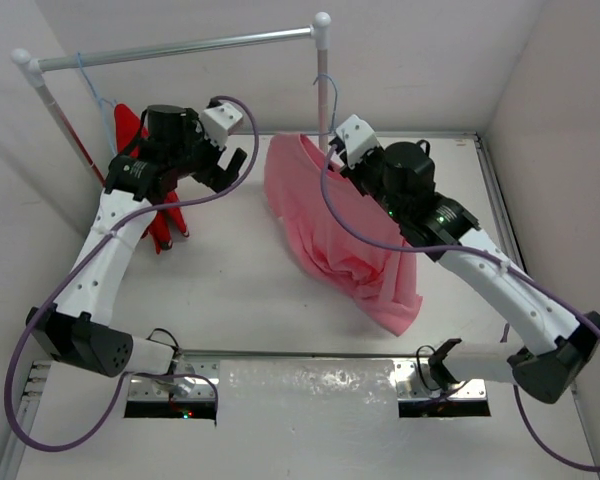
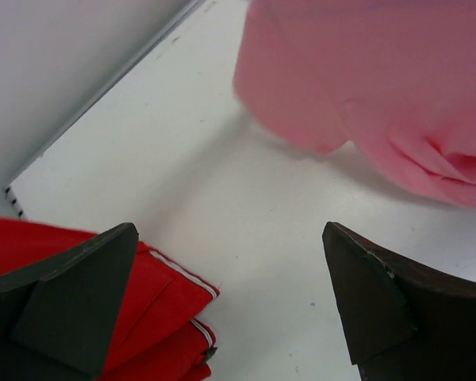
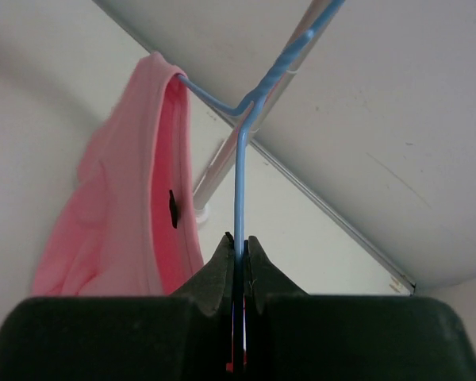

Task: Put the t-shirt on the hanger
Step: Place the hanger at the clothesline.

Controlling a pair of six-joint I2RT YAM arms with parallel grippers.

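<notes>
The pink t-shirt (image 1: 330,230) hangs in folds from the light-blue wire hanger (image 3: 239,175), with its lower part bunched on the table. One hanger arm runs into the shirt's collar (image 3: 170,87). My right gripper (image 3: 239,242) is shut on the hanger's wire just below the twisted neck, and it sits at the shirt's top right in the top view (image 1: 335,152). The hanger's hook (image 1: 325,88) rises beside the rack's upright pole. My left gripper (image 2: 230,294) is open and empty, held left of the shirt (image 2: 365,79) over bare table. In the top view it (image 1: 228,168) is apart from the shirt.
A metal clothes rack (image 1: 180,48) spans the back of the table. A red garment (image 1: 145,210) hangs at the rack's left end on a second blue hanger (image 1: 95,90). Its hem shows under my left gripper (image 2: 159,302). White walls enclose the table.
</notes>
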